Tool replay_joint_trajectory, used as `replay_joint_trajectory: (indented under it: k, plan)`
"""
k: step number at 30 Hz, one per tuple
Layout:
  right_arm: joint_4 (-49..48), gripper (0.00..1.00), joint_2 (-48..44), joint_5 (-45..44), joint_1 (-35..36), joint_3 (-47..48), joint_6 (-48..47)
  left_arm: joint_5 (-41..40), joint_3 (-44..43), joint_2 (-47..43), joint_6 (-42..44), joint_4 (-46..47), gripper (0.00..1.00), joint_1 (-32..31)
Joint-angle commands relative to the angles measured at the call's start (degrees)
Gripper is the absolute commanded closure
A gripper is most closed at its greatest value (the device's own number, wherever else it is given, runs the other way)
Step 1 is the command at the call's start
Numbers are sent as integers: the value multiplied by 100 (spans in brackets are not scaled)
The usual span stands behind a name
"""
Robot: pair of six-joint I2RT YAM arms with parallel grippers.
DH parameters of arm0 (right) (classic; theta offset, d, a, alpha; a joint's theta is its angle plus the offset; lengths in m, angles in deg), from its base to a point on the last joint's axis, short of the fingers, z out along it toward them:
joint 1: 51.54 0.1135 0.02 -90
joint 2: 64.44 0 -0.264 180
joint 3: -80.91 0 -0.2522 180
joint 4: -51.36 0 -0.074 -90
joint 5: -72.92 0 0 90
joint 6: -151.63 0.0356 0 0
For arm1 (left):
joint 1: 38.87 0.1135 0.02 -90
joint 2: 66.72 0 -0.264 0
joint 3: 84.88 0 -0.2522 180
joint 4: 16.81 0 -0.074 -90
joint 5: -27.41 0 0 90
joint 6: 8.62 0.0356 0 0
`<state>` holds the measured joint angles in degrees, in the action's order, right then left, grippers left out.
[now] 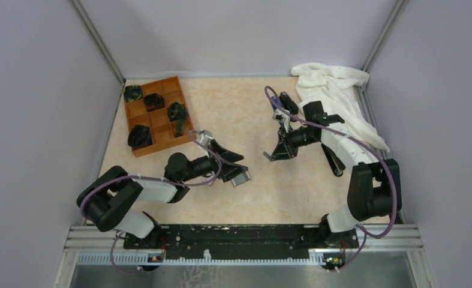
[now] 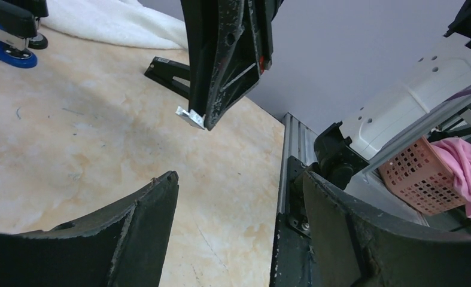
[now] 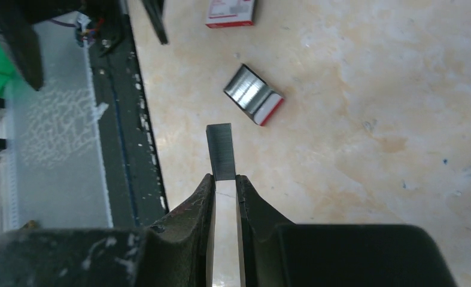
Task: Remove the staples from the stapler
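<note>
My right gripper (image 3: 224, 178) is shut on the staples (image 3: 221, 152), a short silvery-grey strip that sticks out past its fingertips above the table. The left wrist view sees this from the front: the right gripper (image 2: 221, 60) hangs point-down with the staples (image 2: 191, 116) at its tip. The stapler (image 1: 332, 159), slim and black, lies on the table beside the right arm and shows behind that gripper (image 2: 167, 72). My left gripper (image 1: 240, 167) stands open and empty at mid-table, its fingers wide apart (image 2: 239, 179), left of the right gripper (image 1: 275, 153).
An open box of staples (image 3: 254, 94) and a white-and-red box (image 3: 231, 13) lie on the table ahead of the right gripper. A blue stapler (image 2: 5, 36) sits near the white cloth (image 1: 335, 90). A wooden tray (image 1: 177, 78) stands back left. The black rail (image 3: 116, 119) marks the near edge.
</note>
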<state>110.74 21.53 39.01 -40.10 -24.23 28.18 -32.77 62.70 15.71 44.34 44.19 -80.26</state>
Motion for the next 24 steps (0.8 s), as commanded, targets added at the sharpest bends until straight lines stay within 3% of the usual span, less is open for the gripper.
replay_joint_trajectory:
  k: [1,6,16,24]
  plan:
    - [446,92,-306,1369,-15,363,-186,214,-295,525,-326,1316,19,-10]
    - [731,92,-352,1725,-7,425,-393,0,-446,1035,-501,1979,20,-55]
    - [756,92,-332,1705,216,411,-427,-302,-866,1338,-364,1818,23,-315]
    - [659,92,-292,1576,359,395,-354,-267,-1111,1373,-272,1292,37,-382]
